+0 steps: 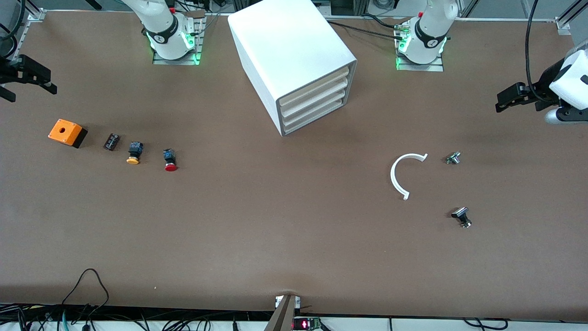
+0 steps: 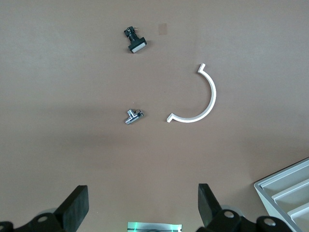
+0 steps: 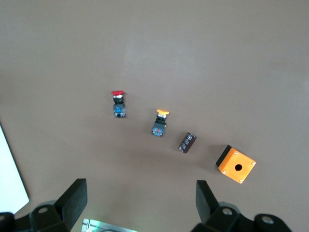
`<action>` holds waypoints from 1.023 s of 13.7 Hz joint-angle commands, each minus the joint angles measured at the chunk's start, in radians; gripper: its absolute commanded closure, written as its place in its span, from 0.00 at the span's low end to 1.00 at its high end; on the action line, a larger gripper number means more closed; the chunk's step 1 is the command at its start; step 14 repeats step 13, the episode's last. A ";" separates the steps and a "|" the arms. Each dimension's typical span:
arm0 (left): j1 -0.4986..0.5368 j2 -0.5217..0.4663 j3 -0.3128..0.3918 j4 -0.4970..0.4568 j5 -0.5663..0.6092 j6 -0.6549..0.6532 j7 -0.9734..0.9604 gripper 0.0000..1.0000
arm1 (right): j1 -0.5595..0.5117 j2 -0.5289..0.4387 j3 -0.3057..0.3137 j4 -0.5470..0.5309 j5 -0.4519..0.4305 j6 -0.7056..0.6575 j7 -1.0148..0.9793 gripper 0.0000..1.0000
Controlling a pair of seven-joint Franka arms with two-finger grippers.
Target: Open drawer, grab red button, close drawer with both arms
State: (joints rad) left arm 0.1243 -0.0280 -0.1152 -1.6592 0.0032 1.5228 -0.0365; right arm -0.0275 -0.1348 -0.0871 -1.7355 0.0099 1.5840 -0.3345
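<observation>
The white cabinet (image 1: 294,55) stands between the arm bases. Its four drawers (image 1: 317,99) are all pushed in. The red-capped button (image 1: 170,161) lies on its side on the table toward the right arm's end, beside a yellow-capped button (image 1: 133,153); it also shows in the right wrist view (image 3: 118,104). My right gripper (image 1: 27,89) is open and empty, up over the table's edge at the right arm's end; its fingers (image 3: 75,195) stand wide apart. My left gripper (image 1: 500,102) is open and empty over the left arm's end; its fingers (image 2: 77,205) stand wide apart.
An orange box with a hole (image 1: 66,132) and a small black part (image 1: 111,141) lie beside the buttons. Toward the left arm's end lie a white curved strip (image 1: 404,174), a small metal part (image 1: 453,158) and a black part (image 1: 461,216). Cables run along the table's near edge.
</observation>
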 commanded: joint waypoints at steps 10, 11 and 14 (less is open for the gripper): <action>0.018 0.010 0.000 0.021 0.047 0.005 0.084 0.00 | 0.000 -0.023 0.052 -0.019 -0.010 -0.029 -0.018 0.00; 0.018 0.011 0.000 0.021 0.047 0.005 0.084 0.00 | 0.000 -0.023 0.052 -0.019 -0.011 -0.027 -0.018 0.00; 0.018 0.013 0.000 0.022 0.047 0.004 0.084 0.00 | 0.000 -0.023 0.053 -0.019 -0.013 -0.030 -0.018 0.00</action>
